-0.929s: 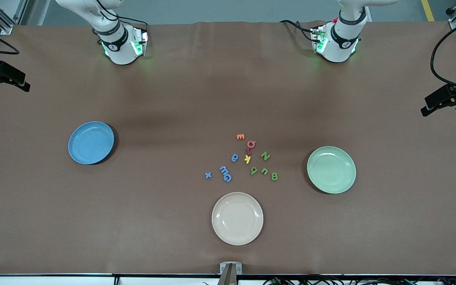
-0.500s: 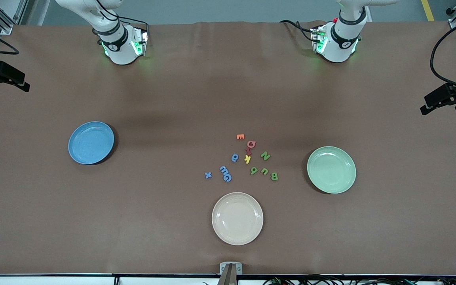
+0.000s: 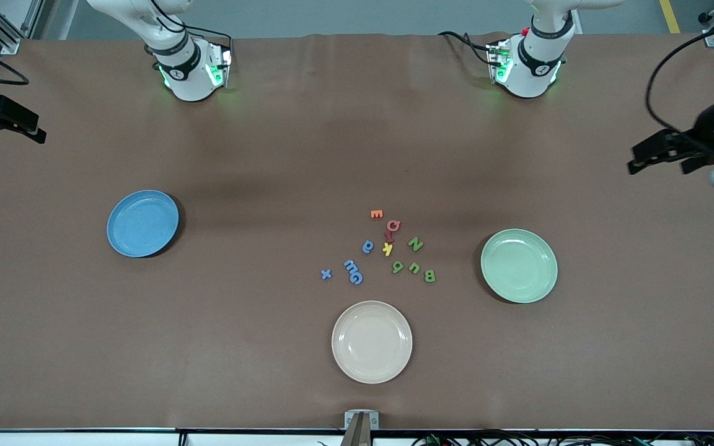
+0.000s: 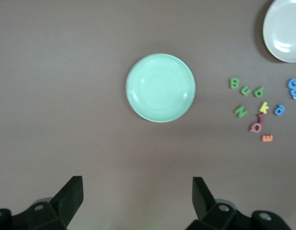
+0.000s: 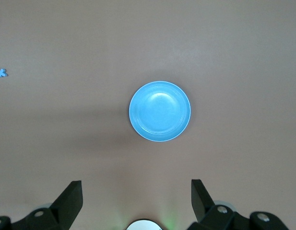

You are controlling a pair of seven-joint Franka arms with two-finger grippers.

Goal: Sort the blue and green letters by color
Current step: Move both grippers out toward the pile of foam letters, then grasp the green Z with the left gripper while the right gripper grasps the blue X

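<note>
left gripper (image 4: 137, 199): I am holding my fingers (image 4: 71, 194) spread wide, gripping nothing, touching nothing; I am hanging high over the table (image 3: 270, 155) at the left arm's end, above bare cloth just beside the green plate (image 3: 519, 265).
right gripper (image 5: 136, 199): I am keeping these fingers (image 5: 71, 196) spread wide too, empty, hanging high over bare table near the blue plate (image 3: 142, 223).
blue letters: x (image 3: 326, 274), m (image 3: 350, 266), G (image 3: 356, 278) and a (image 3: 367, 246) are lying flat on the table between the two coloured plates, toward the right arm's side of the cluster; m and G are touching.
green letters: N (image 3: 416, 244), 6-shape (image 3: 398, 267), u (image 3: 414, 268) and B (image 3: 429, 275) are lying on the side toward the green plate, apart from it.
other letters: orange E (image 3: 377, 214), red letters (image 3: 392, 228) and yellow k (image 3: 387, 249) are sitting in the middle, between blue a and green N.
white plate (image 3: 372, 341): lying nearer the front camera than the cluster.
plates: all three are holding nothing.
</note>
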